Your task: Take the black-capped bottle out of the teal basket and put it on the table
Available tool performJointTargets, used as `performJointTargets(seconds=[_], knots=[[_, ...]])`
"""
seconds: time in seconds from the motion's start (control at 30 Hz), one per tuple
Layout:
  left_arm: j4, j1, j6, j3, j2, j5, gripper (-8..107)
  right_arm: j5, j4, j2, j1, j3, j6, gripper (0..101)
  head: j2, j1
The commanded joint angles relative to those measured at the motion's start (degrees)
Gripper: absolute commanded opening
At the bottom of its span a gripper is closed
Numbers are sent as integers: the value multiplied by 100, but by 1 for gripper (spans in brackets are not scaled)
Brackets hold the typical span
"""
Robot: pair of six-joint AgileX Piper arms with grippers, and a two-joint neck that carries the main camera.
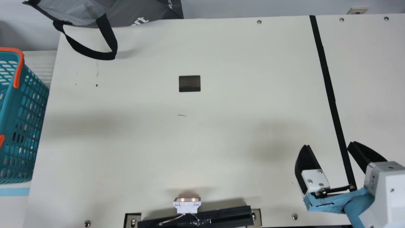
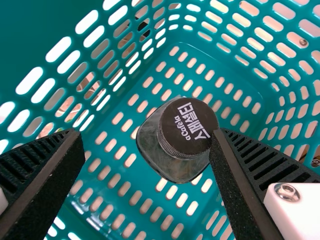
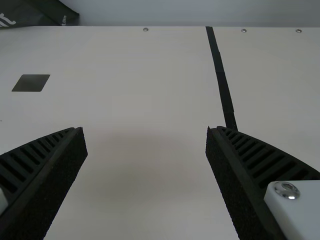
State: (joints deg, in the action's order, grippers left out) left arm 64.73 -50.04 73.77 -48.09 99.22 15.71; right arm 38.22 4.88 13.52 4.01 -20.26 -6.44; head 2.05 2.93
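The teal basket (image 1: 23,120) with orange handles stands at the main view's left edge, beside the table. In the left wrist view the black-capped bottle (image 2: 186,127), clear below its cap, stands on the slotted floor of the basket (image 2: 240,95). My left gripper (image 2: 147,132) is open above it, the bottle showing between the fingers, nearer to one of them; whether that finger touches the cap I cannot tell. My right gripper (image 1: 327,145) is open over the table's right side, nothing between its fingers; the right wrist view shows this gripper (image 3: 146,130) spread wide too.
A grey bag (image 1: 136,12) with a black strap loop lies at the table's back left. The cream table (image 1: 221,126) has a rectangular hole and a black tape line at right. A black bar with a small lit module sits at the front edge.
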Motion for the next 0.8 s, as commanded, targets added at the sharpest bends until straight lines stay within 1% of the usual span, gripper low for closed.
performJointTargets(seconds=[0.0, 0.4, 0.77], knots=[[71, 23, 62, -9, 35, -6, 107, 0, 0, 0, 0, 0, 0, 91, -47, -21], [407, 191, 222, -26, -19, 191, 107, -4, 0, 0, 0, 0, 0, 91, -47, -21], [475, 389, 90, 66, -270, 338, 107, -4, 0, 0, 0, 0, 0, 91, -47, -21]])
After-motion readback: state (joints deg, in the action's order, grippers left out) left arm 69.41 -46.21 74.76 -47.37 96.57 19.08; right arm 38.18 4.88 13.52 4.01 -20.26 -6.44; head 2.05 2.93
